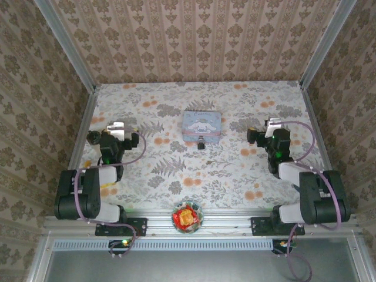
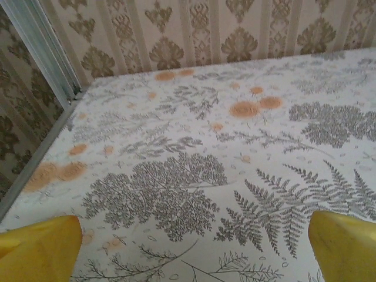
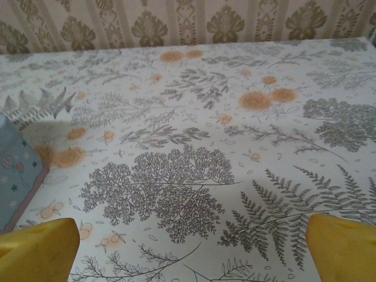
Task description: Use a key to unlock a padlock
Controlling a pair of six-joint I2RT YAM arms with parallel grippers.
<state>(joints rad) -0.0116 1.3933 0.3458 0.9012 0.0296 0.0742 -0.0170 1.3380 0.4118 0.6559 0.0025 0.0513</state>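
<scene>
A tiny black padlock [image 1: 201,141] hangs at the front edge of a pale blue cartoon tin [image 1: 201,125] in the middle of the table. The key is out of view. My left gripper [image 1: 116,130] is at the left side of the table, well away from the tin. Its yellow fingertips [image 2: 38,247] stand wide apart, so the left gripper [image 2: 191,255] is open over bare tablecloth. My right gripper [image 1: 269,131] is to the right of the tin. The right gripper [image 3: 191,255] is open too, with nothing between its yellow fingertips [image 3: 343,247]. A corner of the tin [image 3: 14,170] shows at the left of the right wrist view.
A floral tablecloth [image 1: 176,170] covers the table, and patterned walls close it in on three sides. A small bowl of red and orange pieces [image 1: 187,216] sits at the near edge between the arm bases. A round black knob-like object [image 1: 94,137] is just left of my left gripper.
</scene>
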